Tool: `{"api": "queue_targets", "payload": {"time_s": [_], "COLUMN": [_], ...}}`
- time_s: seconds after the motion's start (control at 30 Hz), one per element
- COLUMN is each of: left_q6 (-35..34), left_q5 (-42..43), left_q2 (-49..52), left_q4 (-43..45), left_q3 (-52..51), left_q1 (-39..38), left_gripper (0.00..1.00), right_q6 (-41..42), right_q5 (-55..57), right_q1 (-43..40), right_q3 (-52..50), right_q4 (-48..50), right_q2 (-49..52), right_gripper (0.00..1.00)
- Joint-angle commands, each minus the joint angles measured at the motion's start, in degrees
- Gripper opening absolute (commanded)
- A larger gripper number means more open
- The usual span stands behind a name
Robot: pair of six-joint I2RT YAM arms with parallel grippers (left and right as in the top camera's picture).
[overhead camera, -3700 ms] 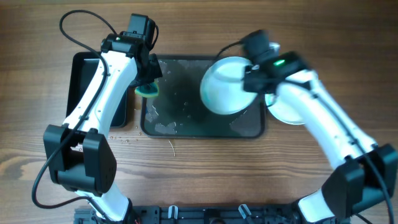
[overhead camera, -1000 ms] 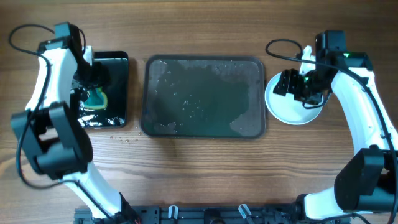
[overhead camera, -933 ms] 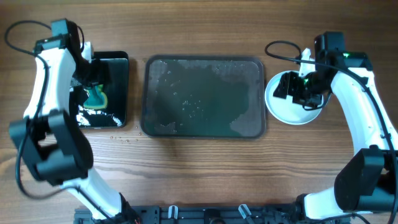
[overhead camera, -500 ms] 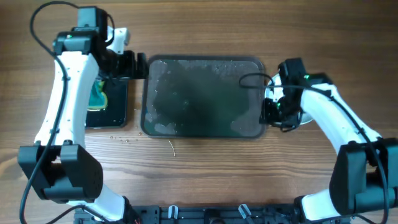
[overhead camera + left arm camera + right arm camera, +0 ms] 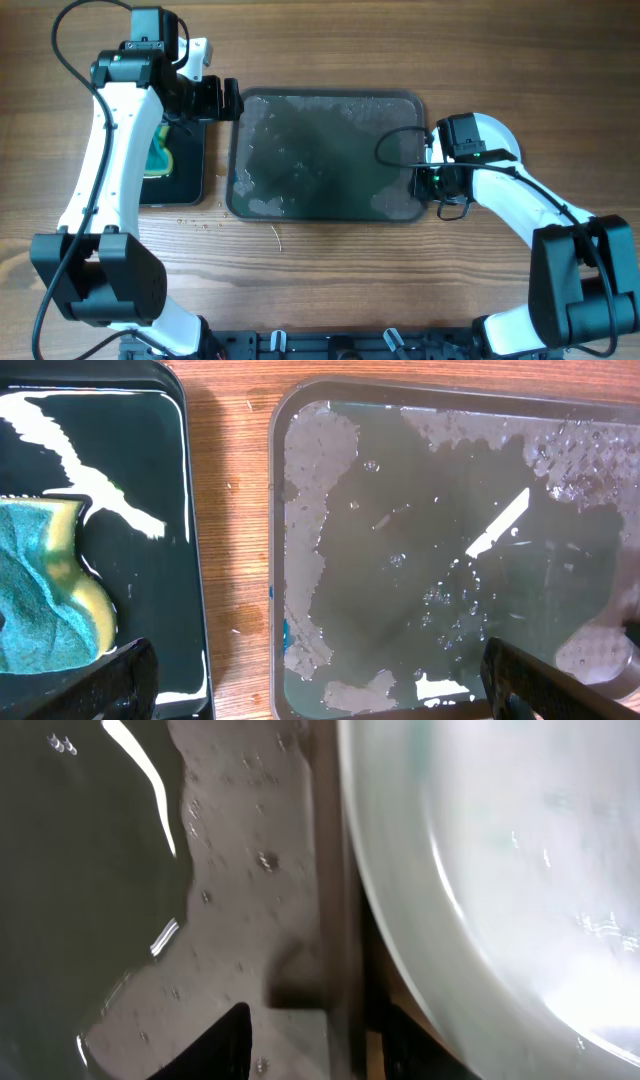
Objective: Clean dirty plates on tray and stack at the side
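The tray (image 5: pixel 320 150) lies mid-table, wet and blotchy, with no plate on it. White plates (image 5: pixel 497 135) sit stacked just right of it, partly under my right arm; how many I cannot tell. My right gripper (image 5: pixel 437 182) is low at the tray's right edge. In the right wrist view its jaws (image 5: pixel 315 1042) straddle the tray's rim (image 5: pixel 330 870), part open, with a gap on the inner side. The plate (image 5: pixel 500 870) curves past on the right. My left gripper (image 5: pixel 207 100) hangs wide open and holds nothing. It spans the strip of wood (image 5: pixel 235 560) between tub and tray (image 5: pixel 400 560).
A black tub (image 5: pixel 185 175) stands left of the tray, holding a teal and yellow sponge (image 5: pixel 158 152) and some water; the sponge (image 5: pixel 40 595) also shows in the left wrist view. Drops of water dot the wood (image 5: pixel 190 222) in front of the tub.
My left gripper has left the sponge in the tub and swung right to the tray's top-left corner, opening fully. My right gripper came off the plates to the tray's right rim and narrowed.
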Motion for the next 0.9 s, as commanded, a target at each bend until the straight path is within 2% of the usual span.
{"api": "queue_targets", "payload": {"time_s": [0.0,0.6,0.87], "left_q6": [-0.74,-0.74,-0.74], "left_q5": [-0.13,-0.13,-0.13], "left_q2": [0.13,0.13,0.13], "left_q4": [0.22,0.22,0.22], "left_q3": [0.37,0.37,0.37], "left_q1": [0.00,0.00,0.00], "left_gripper": [1.00,1.00,1.00], "right_q6": [-1.44,-4.39,-4.22], "right_q5": [0.98,-5.11,-4.85], "right_q1": [0.20,0.33,3.34], "right_q3": [-1.95,-2.36,-2.36], "right_q4": [2.73,10.43,12.07], "right_q2": [-0.59,0.11,0.15], "right_gripper": [0.43,0.43,0.43]}}
